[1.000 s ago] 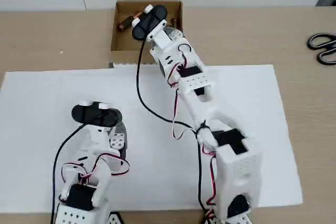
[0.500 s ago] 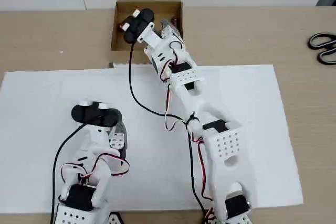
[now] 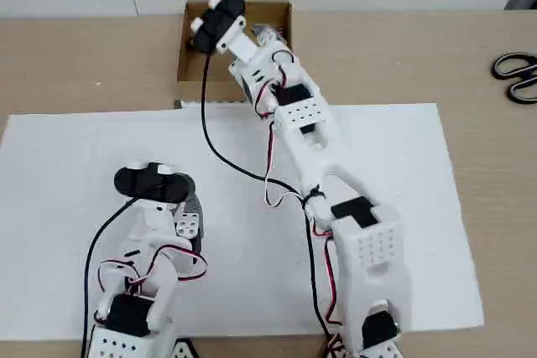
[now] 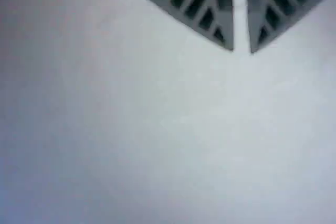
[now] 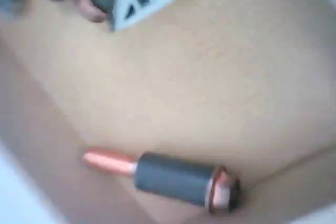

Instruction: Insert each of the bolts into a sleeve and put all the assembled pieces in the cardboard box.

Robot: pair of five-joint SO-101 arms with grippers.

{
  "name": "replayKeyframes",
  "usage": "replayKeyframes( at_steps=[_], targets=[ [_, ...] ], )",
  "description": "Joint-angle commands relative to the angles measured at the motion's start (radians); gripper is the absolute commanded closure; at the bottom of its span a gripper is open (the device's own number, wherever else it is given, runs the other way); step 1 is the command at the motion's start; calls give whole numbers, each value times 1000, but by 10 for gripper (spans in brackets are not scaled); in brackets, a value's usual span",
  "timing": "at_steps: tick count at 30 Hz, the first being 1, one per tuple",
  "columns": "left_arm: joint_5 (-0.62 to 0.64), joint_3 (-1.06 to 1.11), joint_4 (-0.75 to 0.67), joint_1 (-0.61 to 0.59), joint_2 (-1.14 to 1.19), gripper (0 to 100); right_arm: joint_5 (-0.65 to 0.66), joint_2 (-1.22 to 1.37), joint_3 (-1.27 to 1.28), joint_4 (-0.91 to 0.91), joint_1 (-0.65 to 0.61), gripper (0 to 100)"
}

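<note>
The right hand [image 3: 267, 35] is hanging in the box [image 3: 195, 71] at the top centre of the high view, so boxing is seemingly going on. Whether it is gripping anything I cannot tell, and the next move is likely calling for a clean release. An assembled piece [image 5: 173, 179] is lying on the box floor, apart from that hand, while the left hand [image 4: 240, 43] is hovering over the sheet [image 3: 75, 165] at lower left, all but together, empty.

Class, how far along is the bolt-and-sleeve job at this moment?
Done: one bolt pushed into its sleeve lies on the cardboard box floor. In hand: the right gripper hangs over the box, beside blurred coppery shapes, possibly more pieces. The left gripper rests over the paper. What remains cannot be told.
</note>
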Motion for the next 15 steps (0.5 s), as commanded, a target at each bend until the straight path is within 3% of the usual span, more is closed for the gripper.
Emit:
replayKeyframes(
  at_steps=[1, 10, 15],
  targets=[
    [0, -4, -23, -2, -6, 995, -5, -186, -57, 166, 7, 980],
    [0, -4, -9, -3, -6, 995, -275, -535, -57, 733, 33, 995],
    [0, -4, -9, -20, -6, 995, -404, -671, -57, 1015, 140, 995]
  ],
)
